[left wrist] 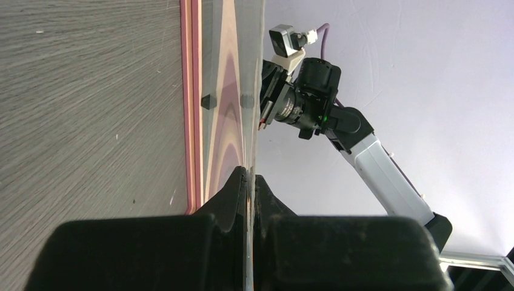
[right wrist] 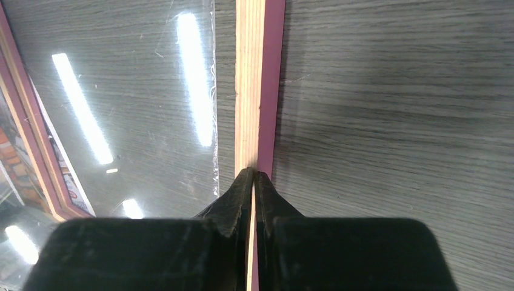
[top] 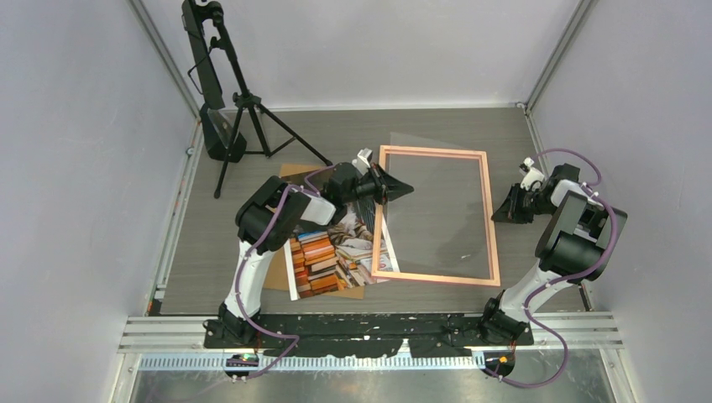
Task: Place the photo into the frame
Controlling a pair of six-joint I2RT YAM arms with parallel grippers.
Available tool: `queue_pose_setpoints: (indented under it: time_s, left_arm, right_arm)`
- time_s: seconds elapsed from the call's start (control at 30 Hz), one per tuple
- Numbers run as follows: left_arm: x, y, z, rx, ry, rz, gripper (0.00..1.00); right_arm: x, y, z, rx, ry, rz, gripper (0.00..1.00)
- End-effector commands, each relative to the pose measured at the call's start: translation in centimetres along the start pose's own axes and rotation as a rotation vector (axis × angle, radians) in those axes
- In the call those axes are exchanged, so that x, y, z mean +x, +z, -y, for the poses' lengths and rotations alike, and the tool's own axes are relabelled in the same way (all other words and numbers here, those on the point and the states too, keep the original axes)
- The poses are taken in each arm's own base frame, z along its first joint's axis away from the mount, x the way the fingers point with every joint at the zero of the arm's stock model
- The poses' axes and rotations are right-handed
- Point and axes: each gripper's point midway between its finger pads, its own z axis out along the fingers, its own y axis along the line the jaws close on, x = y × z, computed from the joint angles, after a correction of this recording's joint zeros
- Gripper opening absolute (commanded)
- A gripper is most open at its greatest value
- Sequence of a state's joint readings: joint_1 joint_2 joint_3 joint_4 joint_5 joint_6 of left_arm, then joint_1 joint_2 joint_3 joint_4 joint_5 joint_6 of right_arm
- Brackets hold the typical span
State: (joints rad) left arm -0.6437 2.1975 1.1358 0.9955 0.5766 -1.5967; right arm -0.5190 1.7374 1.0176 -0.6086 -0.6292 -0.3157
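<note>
The salmon-pink frame [top: 437, 278] lies flat on the table, right of centre. My left gripper [top: 405, 190] is shut on the left edge of a clear sheet [top: 420, 143] and holds it tilted over the frame. In the left wrist view the gripper [left wrist: 250, 173] pinches the sheet [left wrist: 233, 91] edge-on beside the frame's rail [left wrist: 193, 91]. The cat-and-books photo [top: 332, 260] lies face up left of the frame, partly under my left arm. My right gripper [top: 501, 211] is shut, its tips [right wrist: 253, 173] over the frame's right rail [right wrist: 259, 85].
A brown backing board [top: 294, 171] lies under the photo. A black tripod [top: 239, 109] stands at the back left. Grey walls close in the wood-grain table [top: 336, 134] on three sides. The right arm [left wrist: 315, 103] shows in the left wrist view.
</note>
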Motion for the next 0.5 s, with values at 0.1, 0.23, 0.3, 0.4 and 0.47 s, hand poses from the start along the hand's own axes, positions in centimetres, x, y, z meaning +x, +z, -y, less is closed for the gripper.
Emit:
queue_pose_setpoints:
  time_s: [0.1,0.23,0.3,0.4,0.47]
  left_arm:
    - [-0.53,-0.2,1.39,0.066,0.036,0.02,0.0]
    - [-0.74,-0.27,1.16,0.063,0.034,0.027,0.0]
    - [-0.99,-0.32,1.11,0.063,0.034,0.034,0.0]
    - [-1.12,-0.3,0.97,0.062,0.034,0.033,0.0]
    - [-1.1,-0.28,0.76,0.059,0.033,0.033,0.0]
  right_arm:
    - [-0.95,0.0,0.41,0.02,-0.032,0.015,0.08]
    - [-1.0,-0.03,0.42,0.02,-0.033,0.017,0.08]
    - [-0.94,0.02,0.42,0.018,-0.03,0.014,0.08]
    - [-0.93,0.02,0.42,0.018,-0.031,0.014,0.07]
    - [-0.86,0.05,0.41,0.017,-0.03,0.013,0.07]
